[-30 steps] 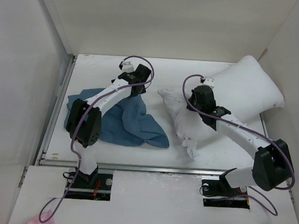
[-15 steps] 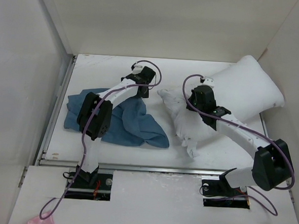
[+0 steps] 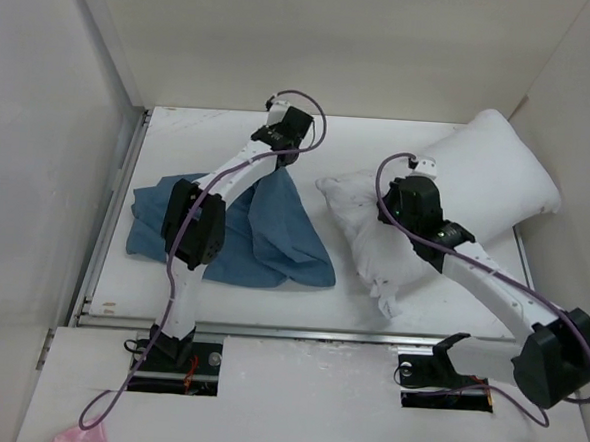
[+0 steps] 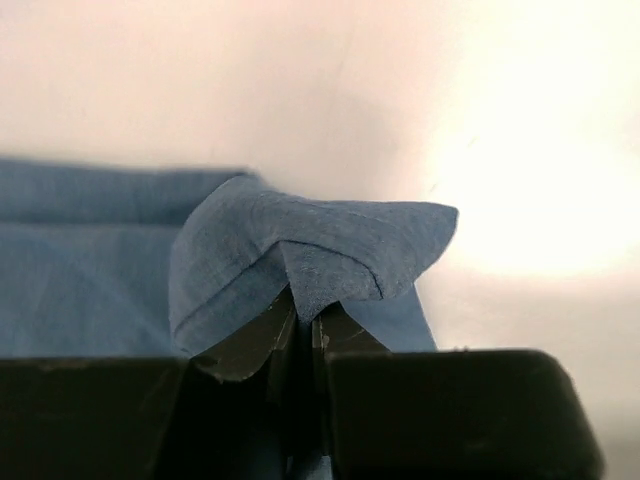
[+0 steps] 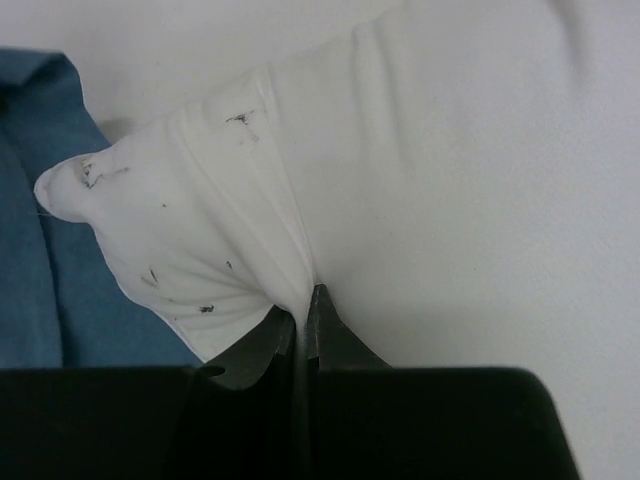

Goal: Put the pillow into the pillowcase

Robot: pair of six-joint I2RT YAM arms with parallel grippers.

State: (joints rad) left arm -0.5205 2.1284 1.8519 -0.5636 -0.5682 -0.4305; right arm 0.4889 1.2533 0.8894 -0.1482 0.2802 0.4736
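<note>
The left claw point(image 4: 305, 318) is clenched on a raised fold of the blue pillowcase point(image 3: 274, 242); the right claw point(image 5: 303, 322) pinches the pillow point(image 3: 483, 182), which lies diagonally on the worktop point(image 3: 195, 140), its near-left end just beside the cloth.

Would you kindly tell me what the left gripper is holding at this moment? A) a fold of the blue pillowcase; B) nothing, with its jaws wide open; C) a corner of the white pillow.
A: the left wrist view shows the left gripper shut on a pinched fold of the pillowcase; the right gripper pinches the pillow.
</note>
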